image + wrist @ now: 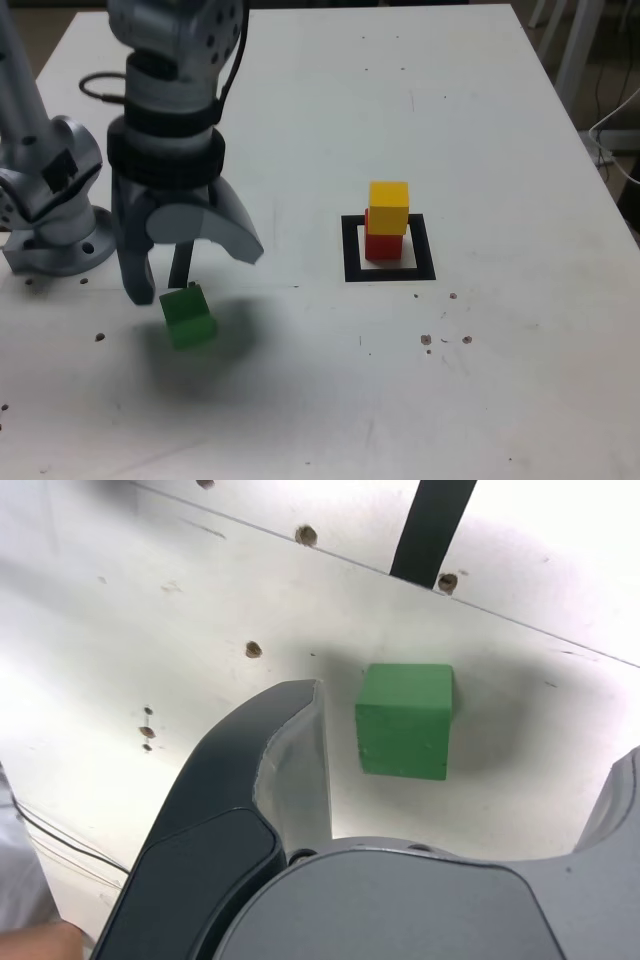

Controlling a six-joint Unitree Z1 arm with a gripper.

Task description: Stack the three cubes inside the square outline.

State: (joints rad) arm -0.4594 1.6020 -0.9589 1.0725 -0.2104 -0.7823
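The green cube [188,318] [405,722] lies on the white table, left of centre in the exterior view. My gripper [190,275] [460,760] hangs open just above it. Its jaws stand wide on either side and do not touch the cube. To the exterior view's right, the yellow cube [388,206] sits on top of the red cube [383,243]. That pair stands inside the black square outline [351,250], a little towards its back-left part. The wrist view shows only the green cube of the three.
My arm's grey base [50,230] is bolted at the exterior view's left edge, with a black cable [100,90] behind it. Small screw holes [426,340] dot the table. A narrow black strip [430,530] lies beyond the green cube in the wrist view.
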